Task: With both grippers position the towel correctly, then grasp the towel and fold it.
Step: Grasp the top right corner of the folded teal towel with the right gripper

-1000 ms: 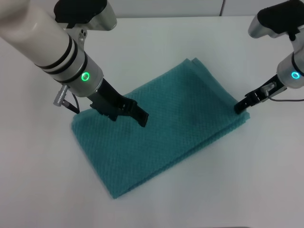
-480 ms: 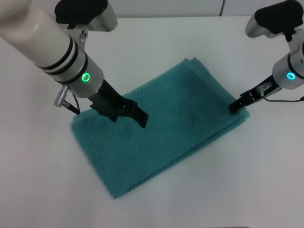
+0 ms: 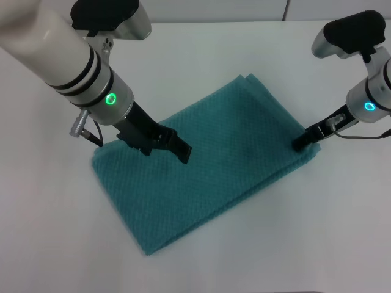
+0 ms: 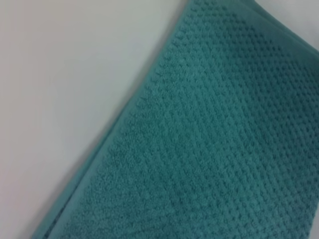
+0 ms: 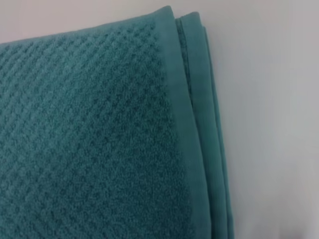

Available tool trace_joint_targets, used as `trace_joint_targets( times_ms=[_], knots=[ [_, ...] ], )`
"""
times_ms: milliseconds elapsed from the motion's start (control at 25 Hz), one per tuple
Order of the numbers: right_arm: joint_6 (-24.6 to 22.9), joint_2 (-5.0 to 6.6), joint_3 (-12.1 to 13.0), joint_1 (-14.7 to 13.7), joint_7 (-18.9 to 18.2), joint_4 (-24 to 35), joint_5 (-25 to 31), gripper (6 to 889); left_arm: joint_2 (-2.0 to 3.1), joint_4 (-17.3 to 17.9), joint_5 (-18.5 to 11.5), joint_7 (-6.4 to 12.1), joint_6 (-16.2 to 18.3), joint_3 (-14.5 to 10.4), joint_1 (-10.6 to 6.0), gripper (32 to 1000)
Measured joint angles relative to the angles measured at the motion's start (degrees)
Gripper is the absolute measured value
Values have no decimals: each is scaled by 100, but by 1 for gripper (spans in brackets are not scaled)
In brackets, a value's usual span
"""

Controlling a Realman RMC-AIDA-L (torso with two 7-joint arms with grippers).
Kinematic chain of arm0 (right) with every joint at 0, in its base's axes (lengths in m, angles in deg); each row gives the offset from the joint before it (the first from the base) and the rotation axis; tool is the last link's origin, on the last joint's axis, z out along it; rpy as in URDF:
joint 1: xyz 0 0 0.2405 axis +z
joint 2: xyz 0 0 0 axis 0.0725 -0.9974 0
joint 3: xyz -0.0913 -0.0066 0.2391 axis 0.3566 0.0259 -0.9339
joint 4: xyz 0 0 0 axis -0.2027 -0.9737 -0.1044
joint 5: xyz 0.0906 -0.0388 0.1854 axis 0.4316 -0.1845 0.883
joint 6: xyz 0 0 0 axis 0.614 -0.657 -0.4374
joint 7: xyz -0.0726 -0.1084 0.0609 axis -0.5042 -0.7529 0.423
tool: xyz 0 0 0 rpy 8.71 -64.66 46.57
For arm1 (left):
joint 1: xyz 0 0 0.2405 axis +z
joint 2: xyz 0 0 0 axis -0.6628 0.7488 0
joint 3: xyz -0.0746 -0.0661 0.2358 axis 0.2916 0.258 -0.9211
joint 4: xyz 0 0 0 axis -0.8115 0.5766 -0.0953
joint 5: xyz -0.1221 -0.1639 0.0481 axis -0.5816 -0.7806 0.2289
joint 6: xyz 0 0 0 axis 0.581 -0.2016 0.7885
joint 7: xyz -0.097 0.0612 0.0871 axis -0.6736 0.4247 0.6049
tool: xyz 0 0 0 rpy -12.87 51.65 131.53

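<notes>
The teal waffle-weave towel [image 3: 208, 168] lies folded in layers and set diagonally on the white table. My left gripper [image 3: 168, 148], on the arm with the green ring, is open just over the towel's left part, with nothing between its fingers. My right gripper [image 3: 301, 143], on the arm with the cyan ring, has its tip at the towel's right corner, on the edge of the cloth. The left wrist view shows the towel [image 4: 214, 139] and one long edge. A corner of the towel [image 5: 99, 129] with stacked hems fills the right wrist view.
The white table [image 3: 293, 244] surrounds the towel on all sides. A seam in the wall runs along the far edge [image 3: 286, 12]. A grey cable plug [image 3: 78, 125] hangs off my left arm near the towel's left corner.
My right gripper has barely moved and is still at the towel's right corner. The left gripper and the towel have stayed put.
</notes>
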Motion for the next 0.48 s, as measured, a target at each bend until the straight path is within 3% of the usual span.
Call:
trace_joint_targets(
  times_ms=[440, 480],
  knots=[
    [0, -2, 0, 3, 45, -2, 0, 780, 0, -9, 0, 14, 0, 0, 0, 895],
    [0, -2, 0, 3, 47, -2, 0, 745, 0, -9, 0, 14, 0, 0, 0, 895]
  ],
)
